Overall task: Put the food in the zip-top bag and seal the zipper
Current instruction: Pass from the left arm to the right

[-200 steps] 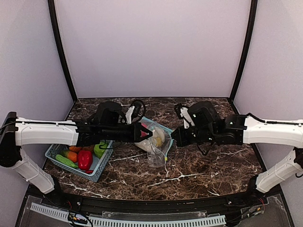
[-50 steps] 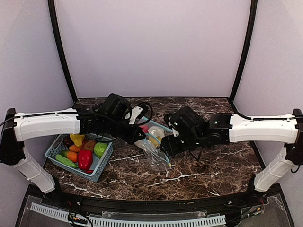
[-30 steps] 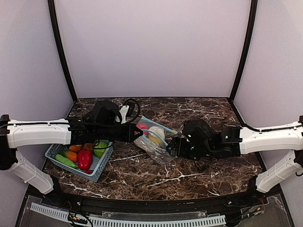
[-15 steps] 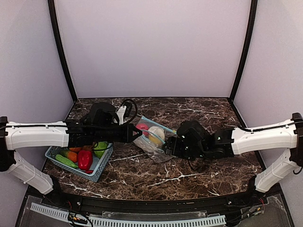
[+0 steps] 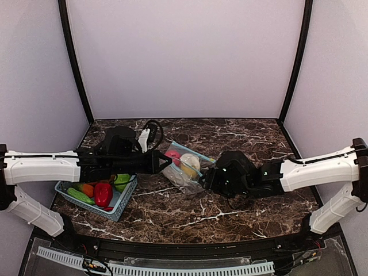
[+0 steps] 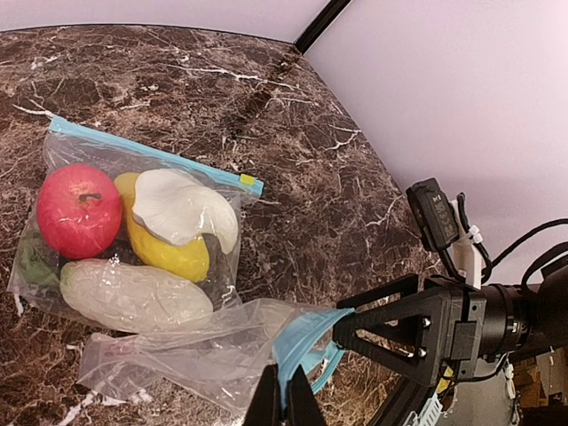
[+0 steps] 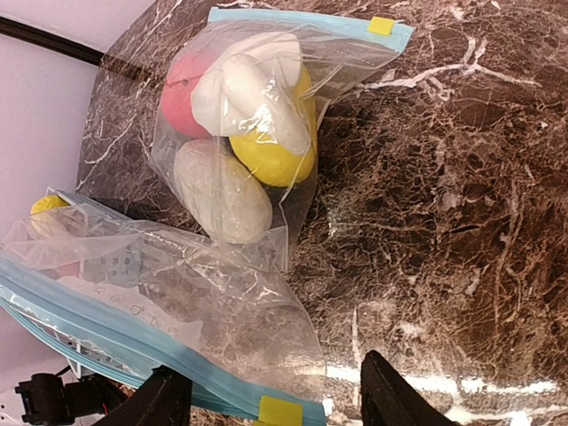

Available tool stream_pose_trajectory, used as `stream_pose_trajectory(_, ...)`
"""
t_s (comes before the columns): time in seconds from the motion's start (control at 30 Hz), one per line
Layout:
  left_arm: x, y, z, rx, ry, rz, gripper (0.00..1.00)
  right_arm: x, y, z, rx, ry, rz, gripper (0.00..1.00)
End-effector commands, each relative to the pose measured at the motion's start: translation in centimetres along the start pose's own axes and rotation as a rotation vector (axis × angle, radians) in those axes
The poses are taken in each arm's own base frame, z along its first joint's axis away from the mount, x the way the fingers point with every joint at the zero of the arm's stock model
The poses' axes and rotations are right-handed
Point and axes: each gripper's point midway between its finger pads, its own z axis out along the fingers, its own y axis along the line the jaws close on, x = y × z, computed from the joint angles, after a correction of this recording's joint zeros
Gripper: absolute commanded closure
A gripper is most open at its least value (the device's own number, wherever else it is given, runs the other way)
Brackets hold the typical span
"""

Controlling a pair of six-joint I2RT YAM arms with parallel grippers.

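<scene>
At mid desk (image 5: 247, 210) the bag (image 5: 185, 175) lies holding food (image 6: 142, 231). Left end effector (image 6: 284, 401) is clamped on the blue zipper (image 7: 89, 333), whose length runs toward the right end effector (image 7: 277, 395), jaws apart astride its yellow-tabbed end. Right arm judged nearer for sealing.

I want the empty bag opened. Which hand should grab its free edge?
Right. The left hand is shut on the zipper of the empty bag; right hand is open at its yellow tab.
</scene>
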Motion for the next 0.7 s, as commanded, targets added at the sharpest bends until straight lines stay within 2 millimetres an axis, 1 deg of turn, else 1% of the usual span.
stream_pose_trajectory(0.0, -0.7, -0.6, -0.8, 0.041, -0.047, -0.019, 0.99, -0.2, 0.2, 0.5, -0.060, 0.000, 0.069, 0.41)
stream_pose_trajectory(0.17, -0.6, -0.6, -1.1, 0.047, -0.058, -0.028, 0.99, 0.1, 0.0, 0.9, -0.073, 0.018, 0.091, 0.46)
stream_pose_trajectory(0.27, -0.4, -0.4, -1.0, 0.046, -0.053, -0.031, 0.99, -0.1, 0.6, 1.0, -0.098, 0.008, 0.100, 0.51)
stream_pose_trajectory(0.47, -0.1, -0.4, -1.1, 0.058, -0.048, -0.038, 0.99, -0.8, 0.9, 1.0, -0.102, -0.020, 0.095, 0.65)
stream_pose_trajectory(0.6, 0.1, -0.2, -1.4, 0.051, -0.052, -0.040, 0.99, -1.1, 1.0, 0.9, -0.105, -0.033, 0.091, 0.71)
stream_pose_trajectory(0.67, 0.3, 0.0, -1.5, 0.046, -0.050, -0.039, 0.99, -1.4, 1.0, 0.8, -0.104, -0.045, 0.078, 0.78)
